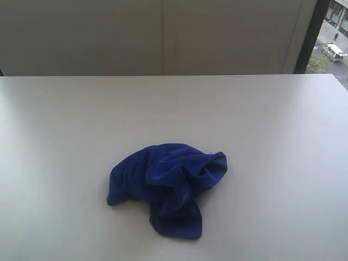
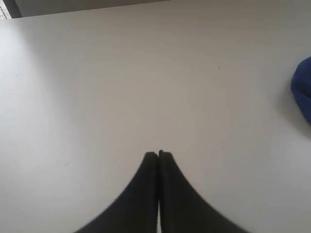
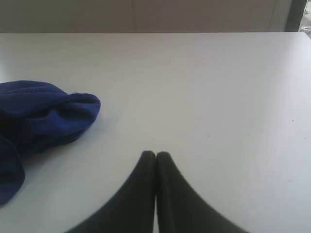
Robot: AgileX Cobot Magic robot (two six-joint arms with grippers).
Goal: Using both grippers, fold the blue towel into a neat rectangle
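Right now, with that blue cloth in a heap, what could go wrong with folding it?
The blue towel is crumpled, so a pinch may catch several layers at once. The left gripper and right gripper are both shut, apart from it; unopened, they would likely shove it across the table.

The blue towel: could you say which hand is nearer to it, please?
Right. The right hand is well away from the blue towel, not touching; the left hand is farther, seeing only its edge.
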